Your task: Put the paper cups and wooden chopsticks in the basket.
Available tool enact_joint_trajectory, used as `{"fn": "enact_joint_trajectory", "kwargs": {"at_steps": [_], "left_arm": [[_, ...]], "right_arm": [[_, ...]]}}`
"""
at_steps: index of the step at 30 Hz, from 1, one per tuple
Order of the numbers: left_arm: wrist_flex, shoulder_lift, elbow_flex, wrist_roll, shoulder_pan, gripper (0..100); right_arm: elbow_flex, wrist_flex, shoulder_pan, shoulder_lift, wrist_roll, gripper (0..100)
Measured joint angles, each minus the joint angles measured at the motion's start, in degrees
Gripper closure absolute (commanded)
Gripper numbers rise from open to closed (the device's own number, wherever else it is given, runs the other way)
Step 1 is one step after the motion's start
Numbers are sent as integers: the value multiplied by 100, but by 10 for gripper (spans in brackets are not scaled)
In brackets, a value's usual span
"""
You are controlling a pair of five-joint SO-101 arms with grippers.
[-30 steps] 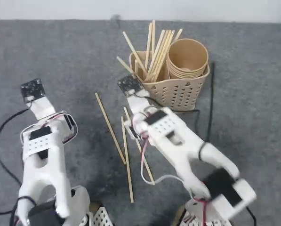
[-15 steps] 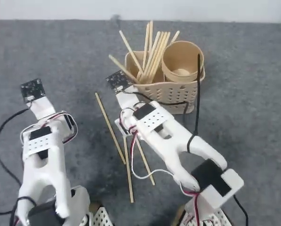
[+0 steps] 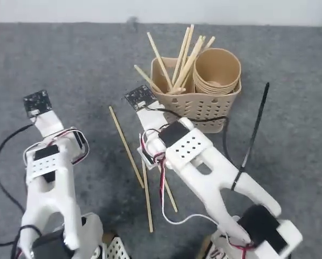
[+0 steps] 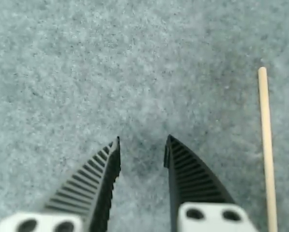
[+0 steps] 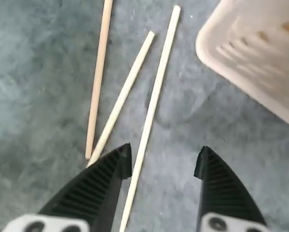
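Most of the job looks done to us: stacked cups [image 3: 217,70] and a sheaf of chopsticks [image 3: 185,59] stand in the basket [image 3: 198,105], and three sticks are not yet in. At the left, the left claw [image 4: 142,140] hangs open and empty over bare grey bench [image 3: 85,65]. Next come the three loose chopsticks [image 3: 127,147], flat and close together, with long axes running from the basket side towards the arms' bases and the leftmost slanting. The right claw [image 5: 166,154] hovers over them, parted and holding nothing, one stick under its gap. Left of the cups, the basket's chopsticks lean upright, fanning outward.
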Motion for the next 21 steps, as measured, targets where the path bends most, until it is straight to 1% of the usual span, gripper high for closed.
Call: {"fn": "enact_joint_trajectory", "kwargs": {"at_steps": [2, 5, 10, 13, 21], "left_arm": [[0, 0, 0, 0, 0, 855], [0, 0, 0, 0, 0, 855], [0, 0, 0, 0, 0, 855], [0, 0, 0, 0, 0, 855], [0, 0, 0, 0, 0, 855]], "right_arm": [[167, 18, -9, -35, 0, 772], [809, -202, -316, -35, 0, 772], [2048, -1354, -580, -35, 0, 772], [2242, -1969, -571, -35, 0, 772], [2251, -2813, -105, -35, 0, 772]]}}
